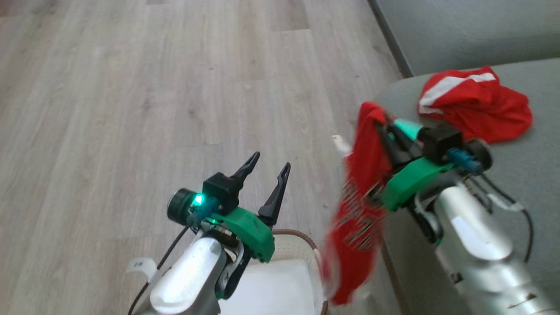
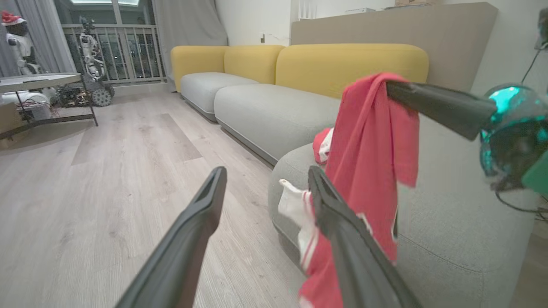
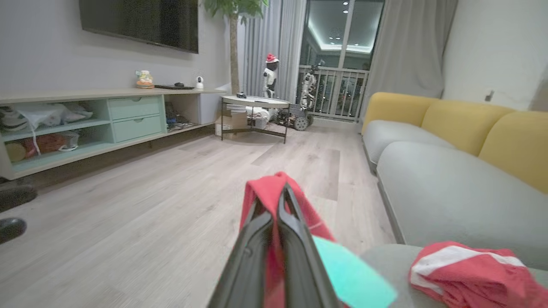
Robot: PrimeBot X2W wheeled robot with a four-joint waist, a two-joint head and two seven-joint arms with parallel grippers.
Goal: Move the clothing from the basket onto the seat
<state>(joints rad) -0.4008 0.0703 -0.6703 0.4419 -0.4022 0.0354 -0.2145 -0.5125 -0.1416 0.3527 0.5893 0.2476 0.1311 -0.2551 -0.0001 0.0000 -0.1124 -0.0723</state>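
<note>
1. The right hand (image 1: 381, 124) is closed tight on a red garment (image 1: 361, 214), and its two fingers lie together with the cloth pinched between them.
2. This garment hangs down long from the fingertips. In the head view it hangs in front of the rounded front edge of the seat (image 1: 525, 183), between the seat and the basket (image 1: 302, 236). It is blurred there, so I cannot read its lettering.
3. A second red garment (image 1: 474, 105), with a white stripe, lies crumpled on the seat at about 2 to 3 o'clock from the right hand, near it but apart.
4. The left hand (image 1: 270, 161) is wide open and holds nothing. It stands above the basket, at about 8 o'clock from the right hand.
5. The basket is at 6 o'clock of the head view, on the wooden floor (image 1: 131, 109). The part of its white bottom that I can see has no cloth on it.
6. I judge that the step in hand is the carrying. This garment is out of the basket but not yet laid on the seat.
7. The next move calls for the right arm to go toward 2 o'clock, over the cushion. It must be high enough that the hanging tail passes the edge. After that the fingers can open. If they let go too early, the cloth may slide down to the floor.
</note>
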